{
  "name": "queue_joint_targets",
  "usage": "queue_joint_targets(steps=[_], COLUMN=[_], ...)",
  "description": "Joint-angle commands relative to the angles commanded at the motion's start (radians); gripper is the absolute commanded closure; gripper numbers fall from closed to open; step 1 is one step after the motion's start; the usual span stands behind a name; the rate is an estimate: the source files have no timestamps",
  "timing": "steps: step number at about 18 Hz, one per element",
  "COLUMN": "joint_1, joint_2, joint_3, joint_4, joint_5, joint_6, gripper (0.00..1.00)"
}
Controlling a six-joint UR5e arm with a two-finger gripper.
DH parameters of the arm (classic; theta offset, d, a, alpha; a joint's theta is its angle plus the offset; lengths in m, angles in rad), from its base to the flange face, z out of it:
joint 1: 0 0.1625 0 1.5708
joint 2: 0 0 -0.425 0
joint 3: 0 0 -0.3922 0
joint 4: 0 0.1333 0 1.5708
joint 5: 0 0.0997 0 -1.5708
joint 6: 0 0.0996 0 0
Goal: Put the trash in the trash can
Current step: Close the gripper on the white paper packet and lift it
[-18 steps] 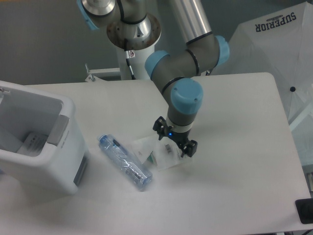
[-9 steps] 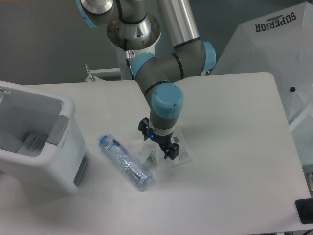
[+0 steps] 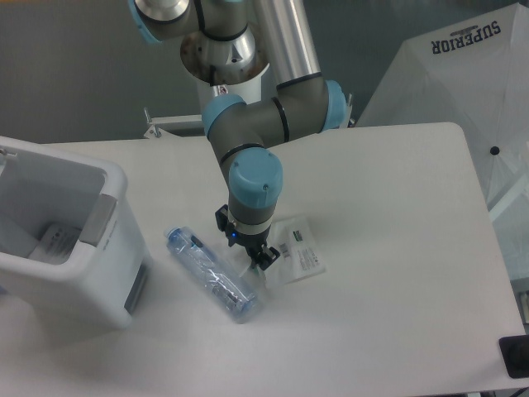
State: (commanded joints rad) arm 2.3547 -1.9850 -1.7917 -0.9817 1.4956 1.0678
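A clear plastic bottle [image 3: 212, 275] with a blue cap lies on its side on the white table, pointing from upper left to lower right. To its right lies the flat clear packet [image 3: 299, 251] with a white barcode label. My gripper [image 3: 245, 240] points down over the packet's left end, between the bottle and the label. Its black fingers are spread open and nothing shows between them. The arm hides the packet's left part. The white trash can [image 3: 99, 248] with a grey side panel stands at the left edge, its top open.
Some white paper [image 3: 54, 241] lies inside the trash can. A white canopy [image 3: 471, 74] printed SUPERIOR stands beyond the table's right side. A black object [image 3: 515, 356] sits at the lower right corner. The arm's base column [image 3: 223, 58] rises at the back.
The arm has swung left across the packet, from its right side to its left end near the bottle. The barcode label is now uncovered. Bottle and trash can stayed put.
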Motion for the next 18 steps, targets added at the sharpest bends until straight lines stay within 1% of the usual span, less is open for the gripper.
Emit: queue_joint_targets(steps=[4,7,10,13,15,18], joint_1=[0.002,0.017,0.046,0.051,0.061,0.08], joint_2=[0.005,0.015,0.054,0.064,0.072,0.087], joint_3=[0.009,0.015,0.023,0.037,0.061,0.112], joint_4=[0.0,0.0,-0.002,-0.003,-0.026,-0.096], joint_5=[0.0,-0.003,-0.006,-0.002,-0.002,-0.008], joint_6=[-0.003,-0.005,-0.041,-0.061,-0.063,-0.074], gripper=[1.0,1.0,1.0,1.0,1.0,1.0])
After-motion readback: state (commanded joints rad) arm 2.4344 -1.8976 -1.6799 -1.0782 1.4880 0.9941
